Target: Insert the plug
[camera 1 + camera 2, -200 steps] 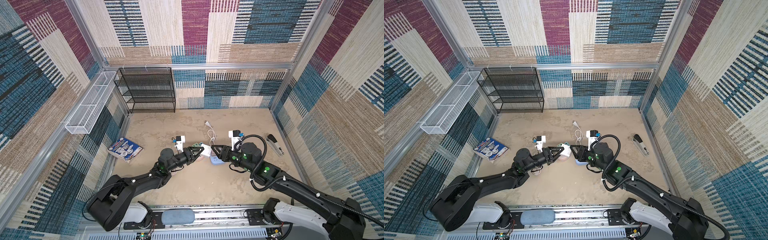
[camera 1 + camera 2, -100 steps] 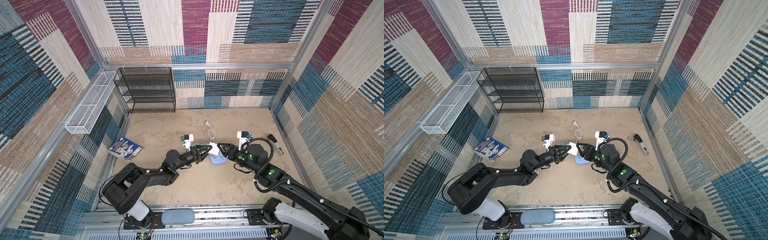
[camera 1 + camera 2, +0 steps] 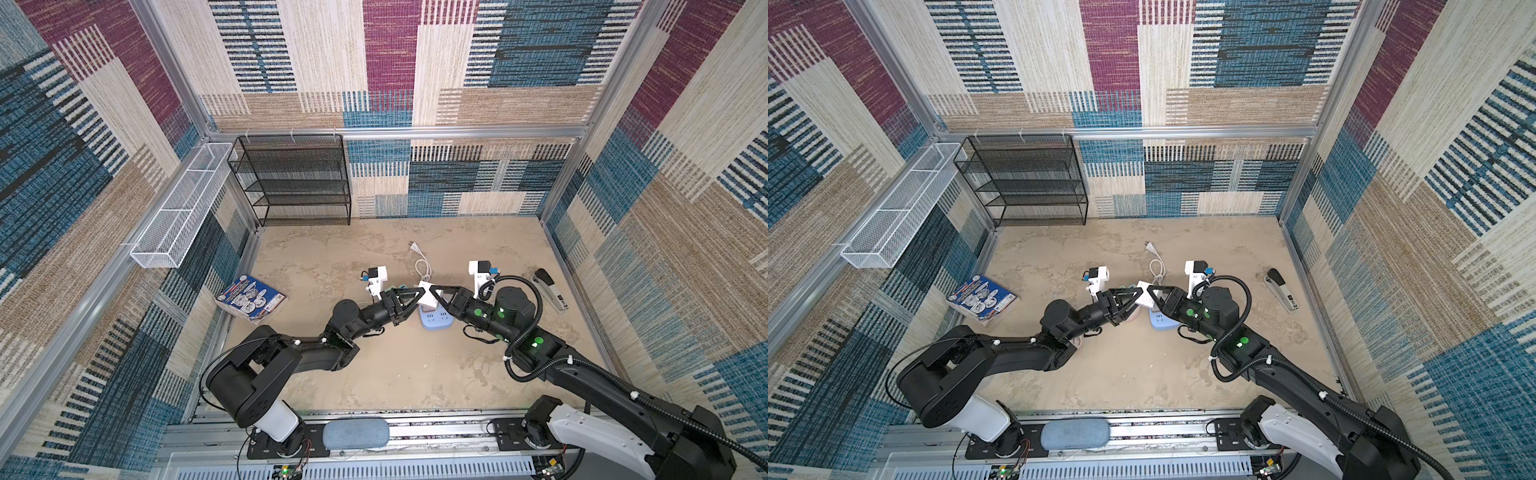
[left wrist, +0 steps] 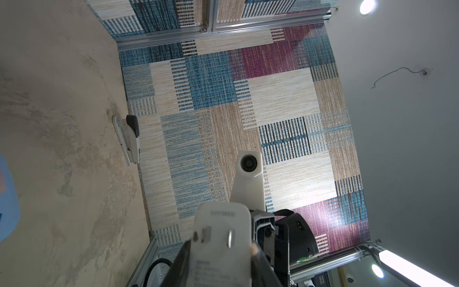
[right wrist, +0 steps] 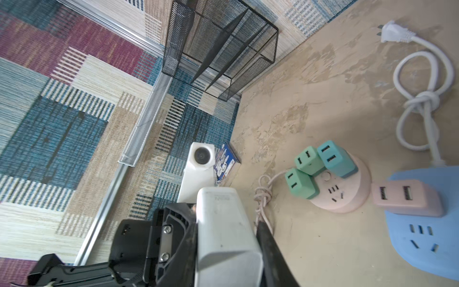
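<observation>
White plug (image 5: 226,231), blue power strip (image 5: 427,243), pink hub (image 5: 347,196), green adapters (image 5: 301,186).

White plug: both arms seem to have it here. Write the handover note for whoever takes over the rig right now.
Grips: left tool is shut on the white plug; right tool is shut on the same plug from the opposite end.
Position: plug is in the air over the blue power strip, prongs bare.
Done: plug lifted, gripped by both tools.
Left: release one tool, line the prongs up with an empty socket on the blue power strip, push in.
</observation>
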Controlling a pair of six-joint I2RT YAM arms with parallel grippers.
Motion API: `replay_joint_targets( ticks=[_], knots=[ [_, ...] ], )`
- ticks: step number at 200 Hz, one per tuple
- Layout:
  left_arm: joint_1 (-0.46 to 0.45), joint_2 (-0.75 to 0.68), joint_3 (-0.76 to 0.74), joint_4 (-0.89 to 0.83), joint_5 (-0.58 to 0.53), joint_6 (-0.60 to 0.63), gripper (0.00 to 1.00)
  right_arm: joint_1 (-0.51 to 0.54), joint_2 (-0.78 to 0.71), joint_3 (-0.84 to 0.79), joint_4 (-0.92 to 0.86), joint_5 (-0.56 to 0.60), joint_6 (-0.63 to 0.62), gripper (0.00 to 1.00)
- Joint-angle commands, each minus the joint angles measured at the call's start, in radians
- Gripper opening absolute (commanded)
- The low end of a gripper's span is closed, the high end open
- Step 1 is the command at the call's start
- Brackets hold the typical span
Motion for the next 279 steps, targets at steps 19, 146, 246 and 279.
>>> replay_joint_targets(
  ticks=[19,146,246,279],
  knots=[
    [-0.003,0.038,0.026,0.015,0.049,-0.028,0.0,0.003,0.015,0.017,-0.034,-0.047,-0.087,0.0],
    [0.27,-0.077,-0.095,-0.186,0.248,0.007,1.0,-0.159,0.214,0.409,-0.644,-0.038,-0.461,0.0],
    [0.27,-0.614,0.206,-1.619,-0.081,0.806,1.0,-0.185,0.289,0.525,-0.852,0.052,-0.625,0.0],
    [0.273,-0.652,0.24,-1.72,-0.147,0.876,1.0,-0.187,0.341,0.567,-0.953,0.114,-0.663,0.0]
  ],
)
